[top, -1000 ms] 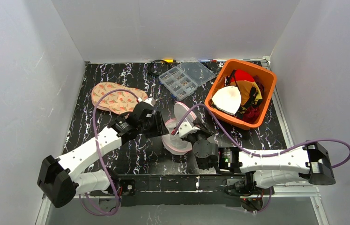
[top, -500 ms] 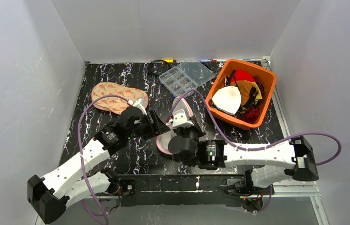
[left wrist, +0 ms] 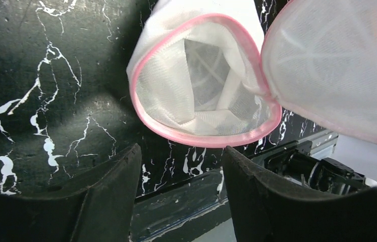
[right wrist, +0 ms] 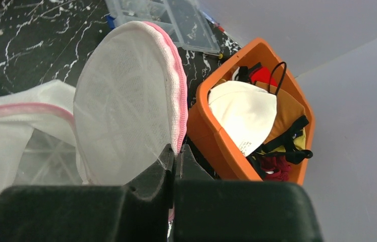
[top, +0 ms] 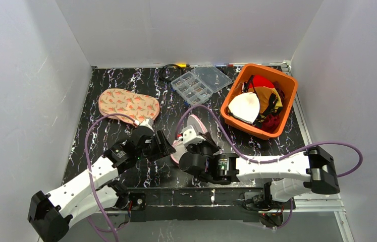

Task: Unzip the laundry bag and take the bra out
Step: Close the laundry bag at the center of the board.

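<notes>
The white mesh laundry bag (top: 181, 149) with a pink zip rim lies unzipped at the middle of the table. Its round lid (right wrist: 125, 101) stands up, hinged open. My right gripper (right wrist: 176, 152) is shut on the lid's pink rim. In the left wrist view the bag's mouth (left wrist: 204, 91) gapes, with only white mesh showing inside. My left gripper (left wrist: 181, 150) hangs open just near of that mouth, touching nothing. A peach patterned bra (top: 128, 104) lies flat on the table at the back left, apart from both grippers.
An orange basket (top: 282, 113) full of clothes stands at the back right, close to the raised lid. A clear compartment box (top: 200, 83) lies open at the back middle beside a black cable (top: 166, 73). White walls close in three sides.
My left gripper opened wider and drew back toward the near left, away from the bag. The right gripper, still pinching the lid, shifted the bag a little left and nearer.
</notes>
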